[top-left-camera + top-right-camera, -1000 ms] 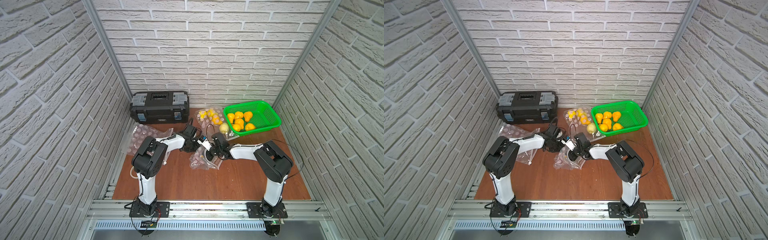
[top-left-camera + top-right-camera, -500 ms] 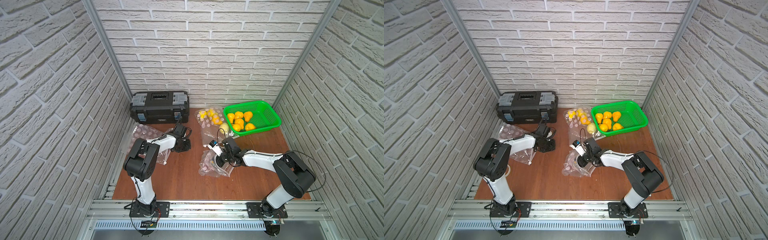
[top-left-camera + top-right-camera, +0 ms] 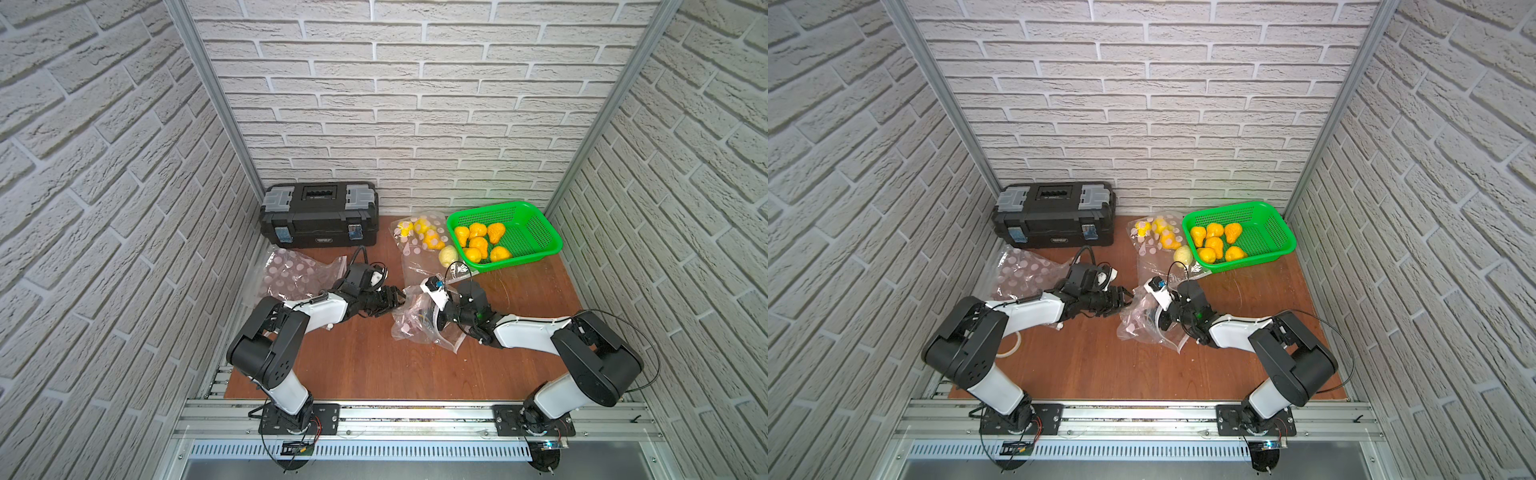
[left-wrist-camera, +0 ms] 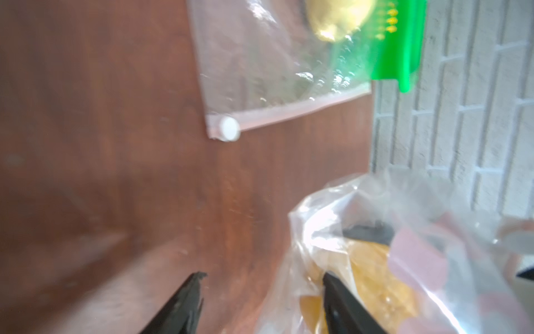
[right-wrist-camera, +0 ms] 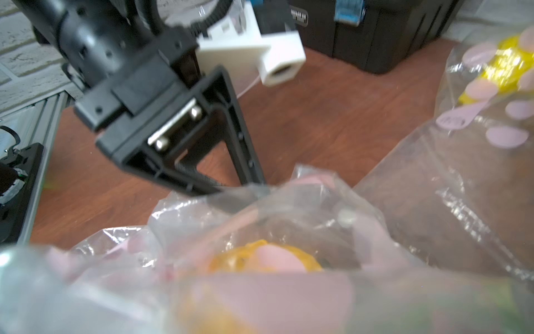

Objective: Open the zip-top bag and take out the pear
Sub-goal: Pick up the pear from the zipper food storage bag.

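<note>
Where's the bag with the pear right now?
In both top views the crumpled bag lies mid-table, just off the left gripper tips, in front of the green basket.

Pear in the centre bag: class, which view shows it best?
Left wrist: the pear looms through the zip-top bag. Right wrist shows a sliver behind pink dots; in both top views it barely shows.

1. A reddish-brown wooden surface (image 3: 374, 365), enclosed by white brick walls.
2. Back left: a black toolbox (image 3: 320, 220) against the wall.
3. Back right: a green basket (image 3: 536, 232) holding orange pears (image 3: 478, 243).
4. Just beside the basket: a dotted bag (image 3: 419, 235) of yellow fruit.
5. Left: a flat pink-dotted bag (image 3: 291, 274).
6. Centre: a crumpled zip-top bag (image 3: 409, 322) containing a pear (image 5: 260, 257).
</note>
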You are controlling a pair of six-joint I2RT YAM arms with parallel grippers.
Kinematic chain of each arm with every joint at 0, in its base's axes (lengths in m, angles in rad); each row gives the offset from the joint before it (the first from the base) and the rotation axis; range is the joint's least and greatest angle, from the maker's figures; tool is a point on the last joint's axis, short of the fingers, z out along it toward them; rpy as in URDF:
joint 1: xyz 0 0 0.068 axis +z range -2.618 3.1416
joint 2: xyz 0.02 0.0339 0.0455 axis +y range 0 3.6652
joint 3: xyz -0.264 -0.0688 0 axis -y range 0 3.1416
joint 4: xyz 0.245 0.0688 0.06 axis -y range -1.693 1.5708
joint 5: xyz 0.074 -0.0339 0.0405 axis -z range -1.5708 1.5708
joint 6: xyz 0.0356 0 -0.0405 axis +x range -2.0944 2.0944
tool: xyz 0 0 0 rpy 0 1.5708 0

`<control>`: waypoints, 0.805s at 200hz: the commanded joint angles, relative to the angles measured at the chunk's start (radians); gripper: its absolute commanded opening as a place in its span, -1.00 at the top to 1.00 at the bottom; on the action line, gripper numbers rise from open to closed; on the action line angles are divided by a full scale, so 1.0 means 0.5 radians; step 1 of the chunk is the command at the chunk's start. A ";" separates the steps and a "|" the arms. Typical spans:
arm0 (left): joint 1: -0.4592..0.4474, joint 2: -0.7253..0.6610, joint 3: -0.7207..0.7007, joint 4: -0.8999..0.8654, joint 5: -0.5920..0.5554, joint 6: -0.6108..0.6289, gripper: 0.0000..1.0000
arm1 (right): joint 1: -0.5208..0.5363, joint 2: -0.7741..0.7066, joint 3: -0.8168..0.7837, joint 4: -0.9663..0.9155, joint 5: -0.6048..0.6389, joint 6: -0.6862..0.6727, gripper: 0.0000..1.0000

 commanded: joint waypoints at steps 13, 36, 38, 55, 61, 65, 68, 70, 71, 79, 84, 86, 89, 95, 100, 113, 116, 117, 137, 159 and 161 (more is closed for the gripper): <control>-0.021 0.086 -0.112 0.747 0.359 -0.240 -0.46 | 0.014 -0.002 0.092 0.218 -0.035 0.011 0.17; 0.007 0.137 -0.226 1.150 0.419 -0.447 -0.46 | 0.011 0.027 0.091 0.175 0.148 0.036 0.25; 0.013 0.133 -0.236 1.167 0.415 -0.459 -0.46 | 0.011 0.028 0.090 0.166 0.173 0.038 0.26; 0.042 0.082 -0.315 1.179 0.393 -0.451 -0.45 | 0.011 0.015 0.075 0.115 0.317 0.038 0.30; 0.039 0.051 -0.323 1.111 0.386 -0.406 -0.43 | 0.012 0.006 0.058 0.143 0.328 0.038 0.30; 0.036 0.032 -0.320 1.059 0.385 -0.372 -0.41 | 0.011 0.000 0.044 0.166 0.323 0.043 0.30; 0.029 0.019 -0.318 1.015 0.385 -0.348 -0.38 | 0.011 -0.002 0.039 0.181 0.324 0.048 0.31; 0.025 0.010 -0.316 0.993 0.388 -0.327 -0.37 | 0.011 -0.005 0.034 0.192 0.323 0.051 0.31; 0.024 0.006 -0.315 0.974 0.390 -0.318 -0.36 | 0.012 -0.005 0.035 0.195 0.323 0.050 0.31; 0.007 -0.020 -0.292 0.858 0.401 -0.258 -0.35 | 0.011 -0.005 0.043 0.191 0.327 0.059 0.31; -0.007 -0.029 -0.284 0.812 0.413 -0.230 -0.35 | 0.011 -0.003 0.061 0.160 0.344 0.061 0.32; -0.012 -0.033 -0.281 0.798 0.419 -0.219 -0.36 | 0.011 -0.002 0.067 0.145 0.352 0.059 0.33; -0.016 -0.039 -0.281 0.782 0.426 -0.212 -0.37 | 0.011 0.000 0.080 0.118 0.380 0.061 0.35; -0.012 -0.055 -0.287 0.768 0.433 -0.209 -0.38 | 0.012 0.006 0.101 0.067 0.457 0.070 0.38; -0.002 -0.068 -0.304 0.767 0.426 -0.209 -0.40 | 0.013 0.011 0.115 0.035 0.533 0.074 0.40; 0.034 -0.118 -0.356 0.782 0.416 -0.210 -0.44 | 0.004 0.019 0.124 0.005 0.641 0.077 0.41; 0.044 -0.130 -0.368 0.782 0.413 -0.211 -0.45 | 0.003 0.021 0.124 0.006 0.641 0.077 0.41; 0.047 -0.134 -0.373 0.784 0.414 -0.212 -0.46 | 0.002 0.022 0.124 0.007 0.640 0.077 0.41; 0.087 -0.196 -0.409 0.743 0.406 -0.173 -0.56 | 0.002 0.034 0.131 0.039 0.534 0.106 0.40; 0.073 -0.197 -0.380 0.651 0.421 -0.095 -0.63 | 0.002 0.060 0.176 -0.001 0.487 0.148 0.41; 0.070 -0.193 -0.375 0.636 0.421 -0.086 -0.63 | 0.002 0.062 0.181 -0.005 0.486 0.152 0.41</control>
